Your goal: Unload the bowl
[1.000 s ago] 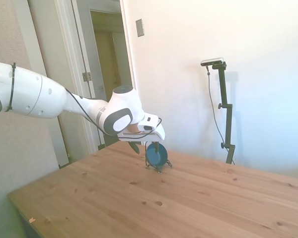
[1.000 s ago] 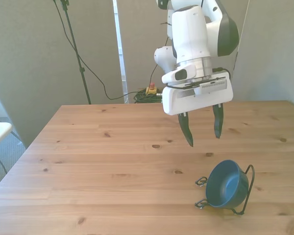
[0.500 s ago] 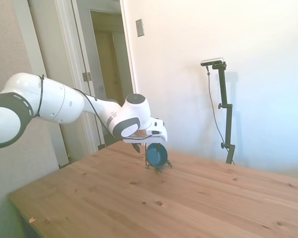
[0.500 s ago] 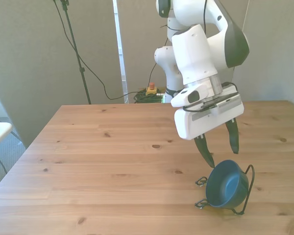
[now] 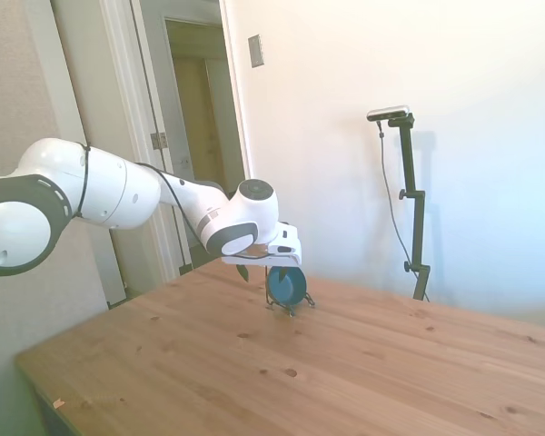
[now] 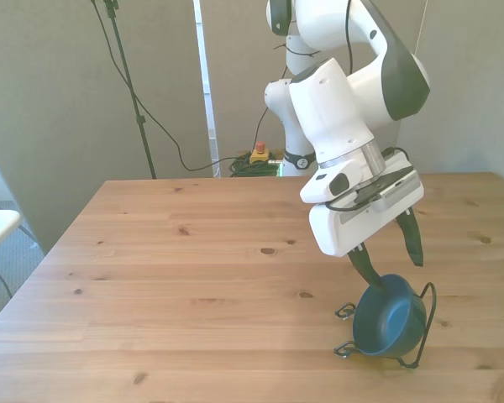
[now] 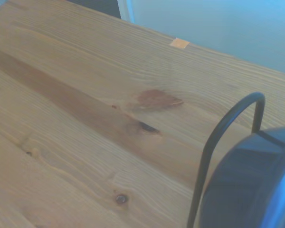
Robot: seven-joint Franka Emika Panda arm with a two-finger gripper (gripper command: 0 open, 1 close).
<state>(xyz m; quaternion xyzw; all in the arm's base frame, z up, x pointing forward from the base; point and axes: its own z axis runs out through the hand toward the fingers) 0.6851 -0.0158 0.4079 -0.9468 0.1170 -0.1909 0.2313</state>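
Observation:
The dark blue-teal bowl [image 6: 390,317] stands on edge in a thin black wire rack [image 6: 426,302] near the table's front edge, at the front view's right. My gripper [image 6: 393,264] is open and tilted, directly above the bowl's upper rim, one dark finger [image 6: 366,267] reaching down to the rim. In the side view the bowl [image 5: 286,284] sits at the table's far edge with the gripper [image 5: 263,270] just over it. The wrist view shows the bowl's dark back [image 7: 254,183] close by, with a bent rack wire [image 7: 223,133] beside it.
The wooden table [image 6: 193,285] spreads bare boards to the front view's left of the rack. A light stand with cables [image 6: 130,88] rises behind the table's far edge. A white wall [image 5: 436,136] lies beyond the table in the side view.
The arm has swung toward the front view's right and lowered, tilting the open gripper from above mid-table to just over the bowl's rim. Bowl and rack have not moved.

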